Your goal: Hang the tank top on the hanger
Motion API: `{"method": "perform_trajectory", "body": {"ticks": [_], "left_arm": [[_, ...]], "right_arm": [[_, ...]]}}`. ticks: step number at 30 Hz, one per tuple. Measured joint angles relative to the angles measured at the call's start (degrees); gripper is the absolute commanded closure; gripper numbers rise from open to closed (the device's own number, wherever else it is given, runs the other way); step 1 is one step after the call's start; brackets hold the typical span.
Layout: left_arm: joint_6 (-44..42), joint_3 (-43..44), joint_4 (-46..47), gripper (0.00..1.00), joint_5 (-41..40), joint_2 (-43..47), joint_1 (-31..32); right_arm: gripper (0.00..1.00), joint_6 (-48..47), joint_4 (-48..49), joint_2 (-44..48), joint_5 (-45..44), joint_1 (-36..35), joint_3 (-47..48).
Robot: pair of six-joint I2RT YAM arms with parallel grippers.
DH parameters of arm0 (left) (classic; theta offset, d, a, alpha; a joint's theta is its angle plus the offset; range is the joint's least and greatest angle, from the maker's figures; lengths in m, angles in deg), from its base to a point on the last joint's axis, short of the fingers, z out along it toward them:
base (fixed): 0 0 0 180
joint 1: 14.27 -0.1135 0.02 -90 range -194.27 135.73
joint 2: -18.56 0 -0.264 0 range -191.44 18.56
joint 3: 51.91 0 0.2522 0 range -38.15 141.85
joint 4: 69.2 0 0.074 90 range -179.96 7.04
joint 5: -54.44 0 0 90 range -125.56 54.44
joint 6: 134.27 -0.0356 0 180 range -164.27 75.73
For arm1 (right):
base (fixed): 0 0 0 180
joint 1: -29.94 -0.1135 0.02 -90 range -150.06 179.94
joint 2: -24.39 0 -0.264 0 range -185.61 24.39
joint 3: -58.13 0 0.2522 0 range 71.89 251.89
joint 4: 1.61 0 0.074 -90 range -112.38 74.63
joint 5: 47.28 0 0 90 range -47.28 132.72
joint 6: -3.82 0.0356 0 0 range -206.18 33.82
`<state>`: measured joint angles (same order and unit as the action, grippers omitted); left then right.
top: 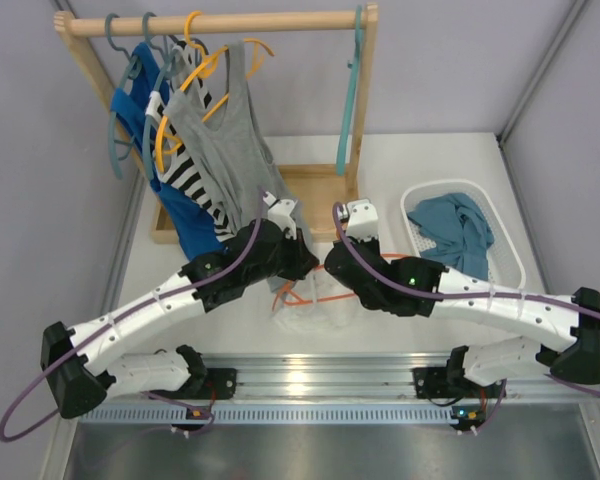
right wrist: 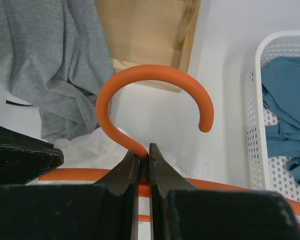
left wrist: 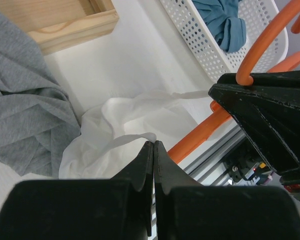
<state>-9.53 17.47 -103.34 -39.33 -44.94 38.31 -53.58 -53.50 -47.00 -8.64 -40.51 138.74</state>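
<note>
The white tank top point(left wrist: 120, 115) lies crumpled on the table between the two arms; it also shows in the top view point(top: 310, 318). My left gripper point(left wrist: 153, 143) is shut on one of its narrow straps, just above the heap. The orange hanger point(right wrist: 155, 75) is held over the tank top, hook pointing away toward the rack. My right gripper point(right wrist: 144, 156) is shut on the hanger's neck at the base of the hook. The hanger's bar point(left wrist: 200, 135) passes beside the white fabric. The two grippers are almost touching in the top view, left point(top: 306, 262) and right point(top: 330, 266).
A wooden rack point(top: 220, 22) at the back holds a grey tank top point(top: 225, 140), a striped and a blue garment, a yellow-orange hanger point(top: 195, 70) and teal hangers point(top: 352, 90). A white basket point(top: 510, 250) with a teal garment point(top: 458, 225) stands right. A metal rail point(top: 310, 375) runs along the near edge.
</note>
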Motion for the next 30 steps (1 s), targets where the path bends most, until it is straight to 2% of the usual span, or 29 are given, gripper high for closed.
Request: {"method": "perform_trajectory", "body": {"ticks": [5,10,16,19,20,24,30], "left_arm": [[-2.12,0.0,1.09,0.92,2.56,-0.28,-0.15],[-3.56,0.0,3.23,0.96,4.9,-0.22,-0.15],[-3.87,-1.36,5.14,0.92,6.54,0.79,-0.15],[-3.85,-2.49,6.19,0.85,7.41,0.76,-0.15],[-3.89,-2.82,6.51,0.78,7.65,0.76,-0.15],[-4.85,-3.45,7.74,0.63,7.8,0.76,-0.15],[-6.47,-5.44,9.84,0.57,7.13,0.81,-0.15]], "right_arm": [[1.0,-0.04,0.74,0.0,-0.15,-0.02,-0.68],[1.0,-0.63,4.26,-0.02,0.35,-0.07,-3.19],[1.0,-1.55,7.56,0.0,0.57,-0.04,-4.61],[1.0,-2.27,9.94,0.0,1.27,-0.04,-5.4],[1.0,-2.49,10.19,0.0,1.55,-0.04,-5.57],[1.0,-3.08,11.37,0.0,2.4,-0.04,-6.4],[1.0,-3.48,11.91,-0.04,3.23,-0.04,-6.49]]}}
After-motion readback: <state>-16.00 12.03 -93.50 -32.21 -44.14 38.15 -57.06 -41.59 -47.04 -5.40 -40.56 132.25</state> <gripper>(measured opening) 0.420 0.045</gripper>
